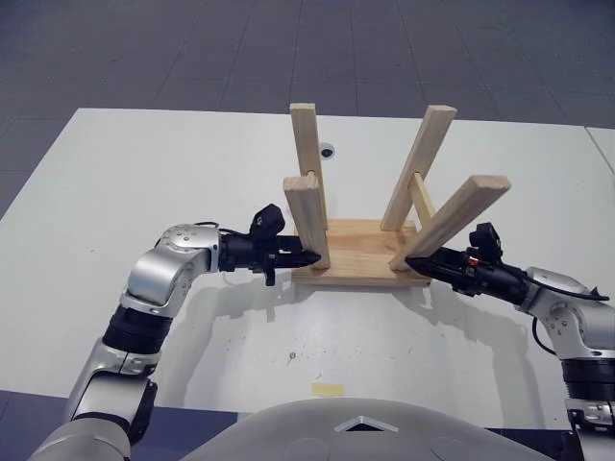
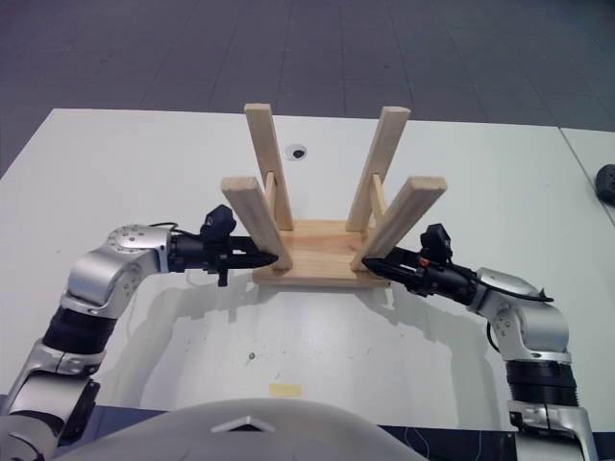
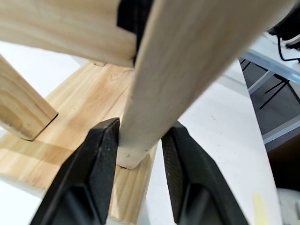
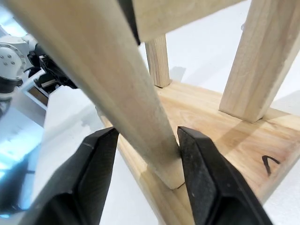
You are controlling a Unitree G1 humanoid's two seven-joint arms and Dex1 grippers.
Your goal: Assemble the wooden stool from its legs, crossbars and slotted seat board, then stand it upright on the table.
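Observation:
The wooden stool is held upside down just above the white table (image 1: 125, 173), its seat board (image 1: 356, 252) flat and four legs pointing up and outward. A crossbar (image 1: 421, 198) links the two right-hand legs. My left gripper (image 1: 312, 257) is shut on the foot of the near left leg (image 1: 306, 216), right where it meets the board; its black fingers (image 3: 93, 159) press both sides of that leg (image 3: 187, 70). My right gripper (image 1: 411, 260) is shut on the base of the near right leg (image 1: 456, 216), which passes between its fingers (image 4: 206, 178) down into the board (image 4: 225, 136).
A small dark round spot (image 1: 328, 150) marks the table behind the stool. A strip of yellow tape (image 1: 327, 389) sits by the near edge. A dark object (image 2: 605, 182) lies at the far right. Dark floor lies beyond the table's far edge.

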